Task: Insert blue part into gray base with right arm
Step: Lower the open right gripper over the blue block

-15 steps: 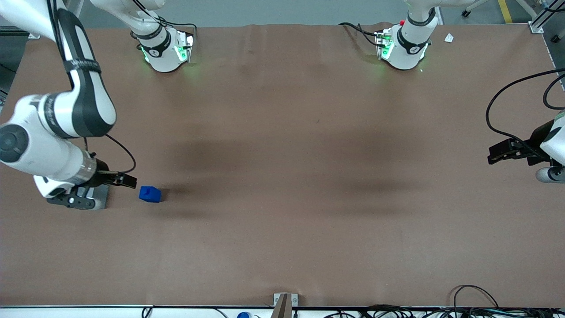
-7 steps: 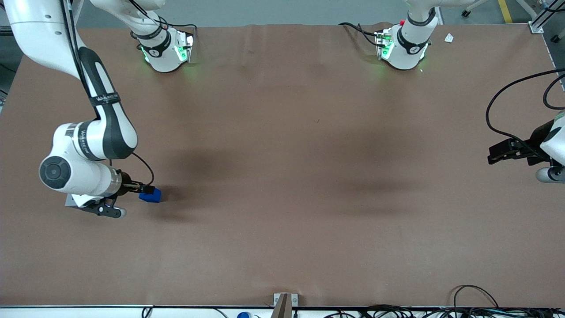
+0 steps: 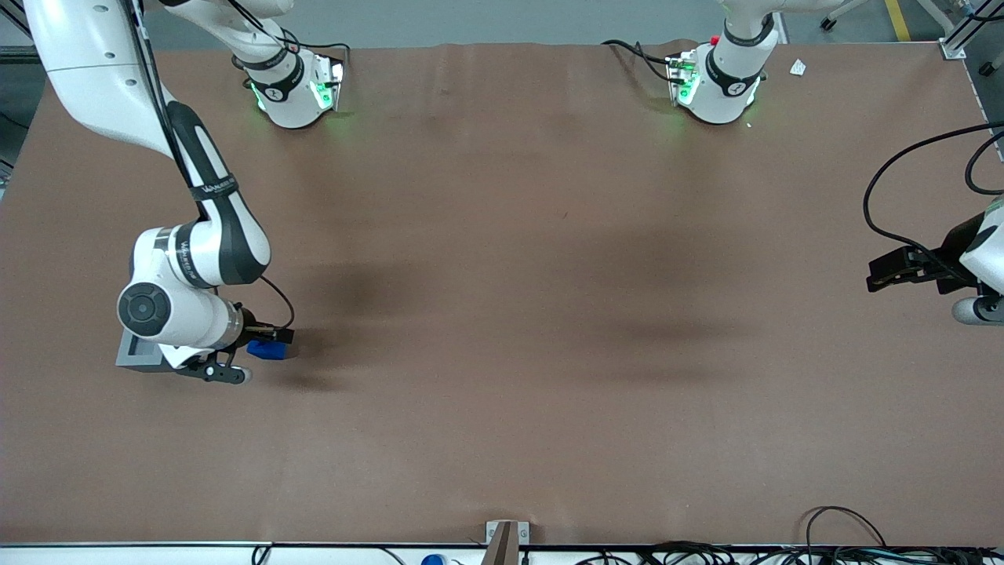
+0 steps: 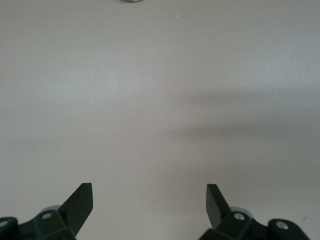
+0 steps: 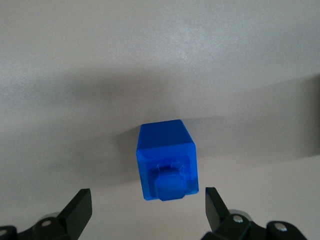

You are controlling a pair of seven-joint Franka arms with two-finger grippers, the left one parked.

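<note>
While the brown surface [image 3: 502,314] carries both pieces, the right arm [image 3: 192,259] reaches low over them. Partly hidden under its wrist, the gray base [image 3: 137,355] sits toward the working arm's end. Just beside it rests the blue part [image 5: 166,160], apparently lying with its stud toward the wrist camera. Above it hangs the end effector [image 5: 145,212], fingers spread, gripping nothing. Risk: an off-centre closure could skew or push the block, spoiling socket alignment.

On the brown table [image 3: 549,314] lie the blue part [image 3: 265,351] and, beside it, the gray base [image 3: 138,355].
</note>
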